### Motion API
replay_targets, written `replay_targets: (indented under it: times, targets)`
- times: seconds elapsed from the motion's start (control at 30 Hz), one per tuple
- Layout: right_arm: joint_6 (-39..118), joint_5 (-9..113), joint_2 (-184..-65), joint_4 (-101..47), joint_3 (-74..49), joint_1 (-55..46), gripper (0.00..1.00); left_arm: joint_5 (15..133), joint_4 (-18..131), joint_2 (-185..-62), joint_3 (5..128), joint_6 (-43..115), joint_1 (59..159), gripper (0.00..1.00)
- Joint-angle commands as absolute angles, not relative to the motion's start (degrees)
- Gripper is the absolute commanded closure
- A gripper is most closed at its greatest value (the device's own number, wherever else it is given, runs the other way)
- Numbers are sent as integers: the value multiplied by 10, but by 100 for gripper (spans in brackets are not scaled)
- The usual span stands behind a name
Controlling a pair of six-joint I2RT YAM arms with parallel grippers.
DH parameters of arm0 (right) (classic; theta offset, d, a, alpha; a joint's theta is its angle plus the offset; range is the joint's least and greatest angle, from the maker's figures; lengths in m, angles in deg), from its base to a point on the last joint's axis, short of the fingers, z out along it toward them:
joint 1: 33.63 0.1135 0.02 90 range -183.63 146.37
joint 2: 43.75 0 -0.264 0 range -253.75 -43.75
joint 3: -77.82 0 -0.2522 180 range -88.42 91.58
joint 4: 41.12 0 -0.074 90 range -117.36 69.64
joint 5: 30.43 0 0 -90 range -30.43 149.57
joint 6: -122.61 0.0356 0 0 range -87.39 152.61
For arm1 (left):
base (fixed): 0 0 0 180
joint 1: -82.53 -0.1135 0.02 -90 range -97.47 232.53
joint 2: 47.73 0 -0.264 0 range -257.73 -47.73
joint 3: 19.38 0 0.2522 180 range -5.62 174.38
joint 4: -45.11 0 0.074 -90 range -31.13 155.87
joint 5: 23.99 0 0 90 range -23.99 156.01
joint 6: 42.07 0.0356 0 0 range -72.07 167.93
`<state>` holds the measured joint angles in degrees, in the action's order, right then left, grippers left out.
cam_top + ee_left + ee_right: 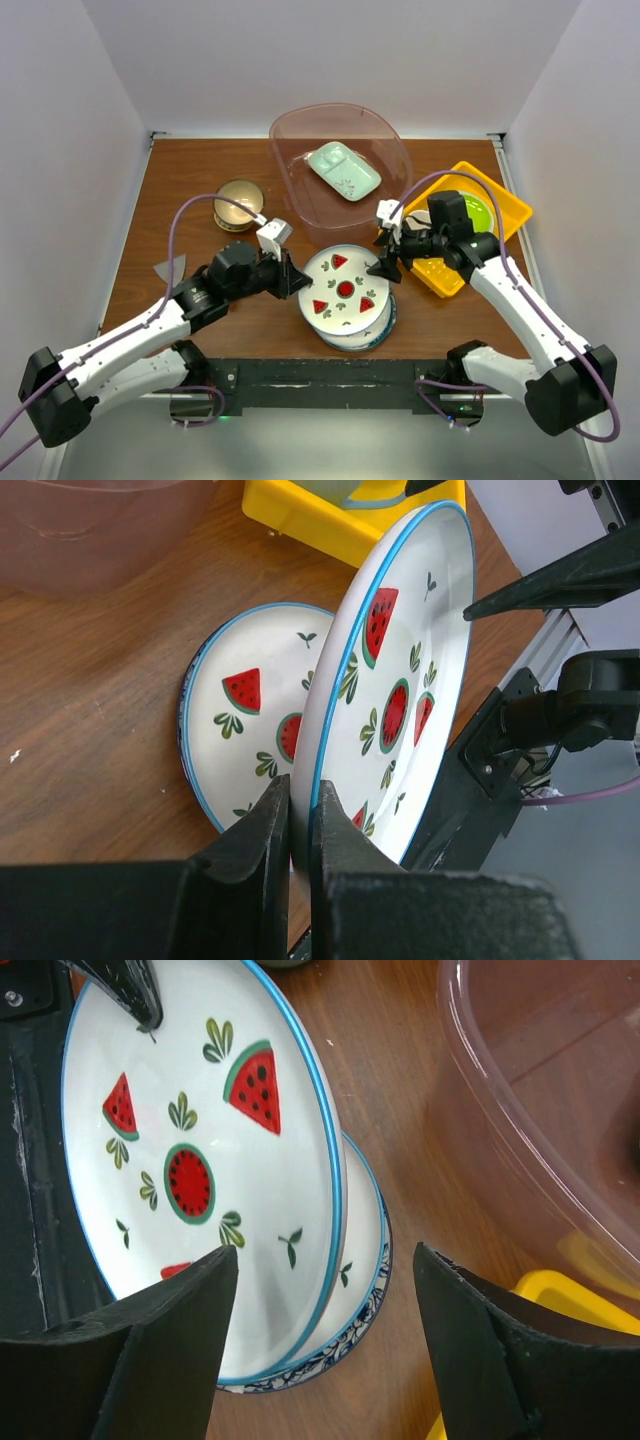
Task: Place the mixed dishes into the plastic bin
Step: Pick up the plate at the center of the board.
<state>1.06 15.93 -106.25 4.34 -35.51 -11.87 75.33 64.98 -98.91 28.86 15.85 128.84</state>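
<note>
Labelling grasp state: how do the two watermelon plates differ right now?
Pose: the upper watermelon plate is tilted steeply; the lower watermelon plate lies flat. Grip: the left end effector pinches the upper plate's rim; nothing grips the lower plate. Shared: white, blue rim, watermelon slices.

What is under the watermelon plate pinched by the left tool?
A second watermelon plate, and under it the rim of a blue floral plate. The tilted plate hides part of both; anything lower in the stack is covered.
</note>
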Motion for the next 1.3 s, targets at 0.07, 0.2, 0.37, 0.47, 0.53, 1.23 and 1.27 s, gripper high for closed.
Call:
replay_targets:
  times: [0.07,0.2,0.37,0.47,0.53,1.23,1.27]
  targets:
    - [2,122,-1040,55,-338,-149,19,752,617,-943,323,130,1270,100]
    - [3,111,-1033,59,-337,-168,16,751,640,-926,333,137,1249,100]
    - [7,111,-1029,58,-337,-183,15,752,672,-913,353,151,1226,100]
    - [7,115,-1029,56,-337,-186,14,750,688,-906,367,158,1212,100]
    - [7,115,-1030,56,-337,-187,14,748,699,-901,379,163,1206,100]
    - [2,112,-1027,58,-340,-187,12,696,743,-911,477,201,1186,100]
    - [2,111,-1026,58,-340,-189,11,697,740,-912,483,201,1186,100]
